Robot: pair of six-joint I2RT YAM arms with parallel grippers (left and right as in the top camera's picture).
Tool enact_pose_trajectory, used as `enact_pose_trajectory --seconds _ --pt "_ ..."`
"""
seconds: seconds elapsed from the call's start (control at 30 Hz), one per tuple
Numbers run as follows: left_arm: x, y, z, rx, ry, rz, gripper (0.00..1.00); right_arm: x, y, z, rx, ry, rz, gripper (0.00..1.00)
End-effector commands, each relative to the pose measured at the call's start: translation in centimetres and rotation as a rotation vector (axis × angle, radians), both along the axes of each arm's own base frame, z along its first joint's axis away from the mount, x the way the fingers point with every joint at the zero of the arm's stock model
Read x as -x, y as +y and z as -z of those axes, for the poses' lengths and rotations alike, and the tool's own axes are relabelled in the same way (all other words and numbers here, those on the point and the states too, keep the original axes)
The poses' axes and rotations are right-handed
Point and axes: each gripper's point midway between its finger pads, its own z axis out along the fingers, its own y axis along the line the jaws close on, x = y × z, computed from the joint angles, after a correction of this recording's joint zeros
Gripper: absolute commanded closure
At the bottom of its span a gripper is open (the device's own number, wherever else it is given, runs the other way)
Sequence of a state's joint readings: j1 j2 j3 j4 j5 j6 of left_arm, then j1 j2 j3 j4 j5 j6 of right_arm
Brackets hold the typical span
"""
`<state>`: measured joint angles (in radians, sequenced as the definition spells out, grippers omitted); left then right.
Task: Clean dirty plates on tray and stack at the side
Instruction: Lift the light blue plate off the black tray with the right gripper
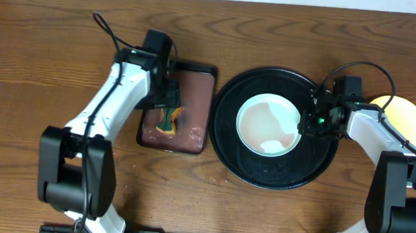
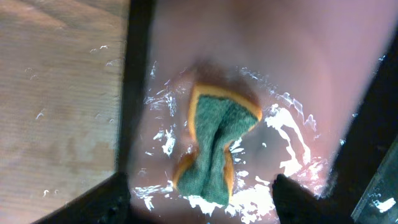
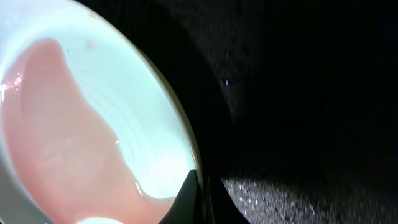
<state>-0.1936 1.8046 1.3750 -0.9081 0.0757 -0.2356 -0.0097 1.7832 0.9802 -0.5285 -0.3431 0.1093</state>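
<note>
A pale mint-white plate (image 1: 266, 124) with a pinkish wet film lies in the round black tray (image 1: 224, 143). My right gripper (image 1: 307, 123) is shut on the plate's right rim, one finger inside and one outside; the right wrist view shows the fingers (image 3: 202, 193) pinching the plate (image 3: 124, 112) over the tray (image 3: 298, 93). A yellow plate (image 1: 410, 116) lies on the table right of the tray, partly hidden by my right arm. My left gripper (image 1: 168, 110) is open over a green and orange sponge (image 2: 217, 143), its fingers (image 2: 199, 205) wide apart.
The sponge (image 1: 169, 121) lies in a smaller rectangular black tray with a wet maroon inside (image 1: 196, 82), just left of the round tray. Bare wooden table surrounds both trays.
</note>
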Motion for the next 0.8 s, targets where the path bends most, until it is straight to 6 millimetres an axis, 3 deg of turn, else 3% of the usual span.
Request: enact_pose_trajectory --seconds 0.0,0.13,0.27,0.37,0.5,0.6,0.77 --pt "-1.3 0.7 -6.1 0.027 -0.15 -0.012 0.2 -0.6 0.7 -0.6 -0.05 -0.022 -0.009 0.99" --pt "-0.9 1.9 -9.5 0.038 -0.24 -0.04 0.18 -2.3 1.5 -3.3 -0.077 -0.078 -0.026 0.99" --pt "-0.6 2.8 -11.6 0.045 -0.3 -0.064 0.18 -4.3 2.7 -8.1 -0.07 -0.153 -0.061 0.99" --pt "-0.5 2.9 -12.0 0.046 -0.312 -0.066 0.17 -5.6 4.3 -11.8 -0.053 -0.215 -0.107 0.99" --pt "-0.4 2.8 -11.9 0.046 -0.308 -0.066 0.17 -7.0 7.9 -16.1 -0.041 -0.315 -0.188 0.99" --pt "-0.4 2.8 -11.9 0.046 -0.308 -0.066 0.17 -7.8 10.6 -17.9 -0.005 -0.393 -0.215 0.99" --pt "-0.5 2.8 -11.9 0.046 -0.308 -0.066 0.17 -8.7 15.2 -19.1 0.071 -0.533 -0.272 0.99"
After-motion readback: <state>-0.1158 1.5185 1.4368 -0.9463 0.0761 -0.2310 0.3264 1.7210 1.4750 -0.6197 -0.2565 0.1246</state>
